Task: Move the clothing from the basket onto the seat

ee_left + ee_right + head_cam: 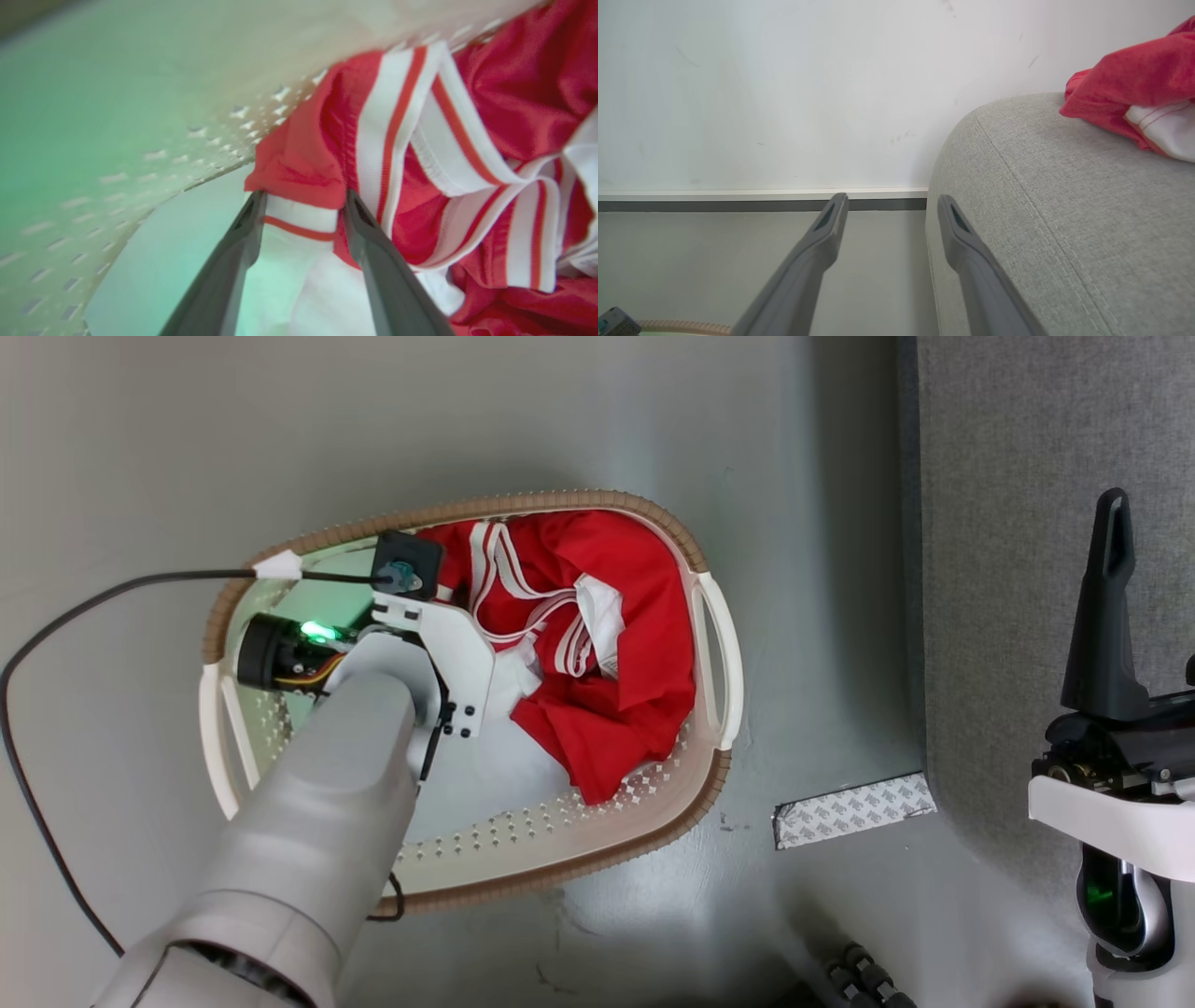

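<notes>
Pickup at nine o'clock: hanging left gripper (303, 198) inside oval white perforated plastic basket (560, 875), holding fingers spread astride striped hem of crumpled red white-trimmed clothing (490, 93), heaped toward three o'clock of fingertips. Resting right gripper (893, 201), fingers spread on nothing, beside large light-grey fabric seat (1064, 210), bearing red garment (1134, 74) at two o'clock.

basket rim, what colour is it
Brown; the basket rim shows best in the head view.
</notes>
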{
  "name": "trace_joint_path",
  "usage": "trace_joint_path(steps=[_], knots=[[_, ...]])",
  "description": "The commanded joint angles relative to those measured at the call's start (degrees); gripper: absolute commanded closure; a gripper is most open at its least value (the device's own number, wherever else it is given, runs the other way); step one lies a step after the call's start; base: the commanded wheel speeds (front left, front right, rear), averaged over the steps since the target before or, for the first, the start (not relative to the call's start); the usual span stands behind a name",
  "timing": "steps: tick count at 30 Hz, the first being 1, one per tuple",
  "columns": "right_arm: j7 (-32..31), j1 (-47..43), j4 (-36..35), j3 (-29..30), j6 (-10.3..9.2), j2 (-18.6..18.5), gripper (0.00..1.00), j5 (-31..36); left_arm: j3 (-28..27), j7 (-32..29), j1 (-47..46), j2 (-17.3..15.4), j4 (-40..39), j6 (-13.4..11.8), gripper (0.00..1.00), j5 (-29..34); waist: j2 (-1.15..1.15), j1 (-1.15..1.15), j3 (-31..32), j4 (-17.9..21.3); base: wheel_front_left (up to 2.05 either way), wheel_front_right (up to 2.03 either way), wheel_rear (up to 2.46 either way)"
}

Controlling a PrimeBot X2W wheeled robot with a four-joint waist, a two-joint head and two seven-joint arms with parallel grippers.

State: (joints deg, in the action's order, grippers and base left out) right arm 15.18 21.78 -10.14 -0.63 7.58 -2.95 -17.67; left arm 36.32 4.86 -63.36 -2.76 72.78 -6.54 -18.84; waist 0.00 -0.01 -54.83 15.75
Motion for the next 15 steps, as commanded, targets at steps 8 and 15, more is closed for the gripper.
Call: trace_joint_path(steps=[8, 15], knots=[[-0.06, 0.18, 0.76, 0.65, -0.17, 0.05, 0.0, -0.4, 1.4, 0.56, 0.93, -0.27, -0.43, 2.37, 1.0, -1.89, 0.0, 0.01, 1.35, -0.75, 0.0, 0.0, 0.0], [-0.06, 0.13, 1.43, 1.61, -0.17, 0.04, 0.0, 0.42, 3.34, -0.24, 3.78, -0.26, -4.87, 6.64, 1.0, -5.93, 0.0, 0.01, 4.04, -1.96, 0.0, 0.0, 0.0]])
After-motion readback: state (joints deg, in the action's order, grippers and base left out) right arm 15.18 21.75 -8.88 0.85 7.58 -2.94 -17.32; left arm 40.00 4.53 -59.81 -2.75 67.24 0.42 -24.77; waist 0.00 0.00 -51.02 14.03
